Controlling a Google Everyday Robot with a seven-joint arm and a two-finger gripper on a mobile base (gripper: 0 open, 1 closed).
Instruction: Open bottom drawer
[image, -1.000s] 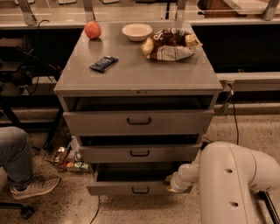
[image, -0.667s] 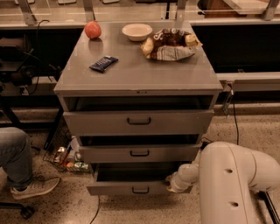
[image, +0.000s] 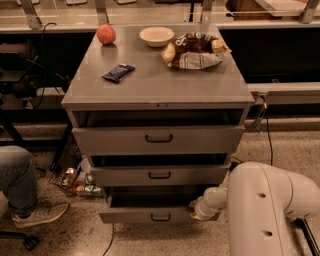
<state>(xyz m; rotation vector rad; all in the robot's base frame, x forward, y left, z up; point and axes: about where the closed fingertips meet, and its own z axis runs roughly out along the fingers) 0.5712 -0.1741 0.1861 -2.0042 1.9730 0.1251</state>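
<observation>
The gray cabinet (image: 160, 90) has three drawers. The bottom drawer (image: 131, 215) is the slimmest, with a small black loop handle (image: 160, 217) at its centre. It stands pulled out a little, with a dark gap above its front. My white arm (image: 270, 210) reaches in from the lower right. The gripper (image: 198, 209) is at the right end of the bottom drawer's front, close against it. Its wrist hides it.
The top drawer (image: 159, 140) and middle drawer (image: 159, 175) are also slightly out. On the cabinet top lie an apple (image: 106, 34), a white bowl (image: 156, 36), a snack bag (image: 194, 50) and a dark bar (image: 118, 72). A person's leg and shoe (image: 25, 197) are at the left. Cans (image: 80, 185) sit by the cabinet's foot.
</observation>
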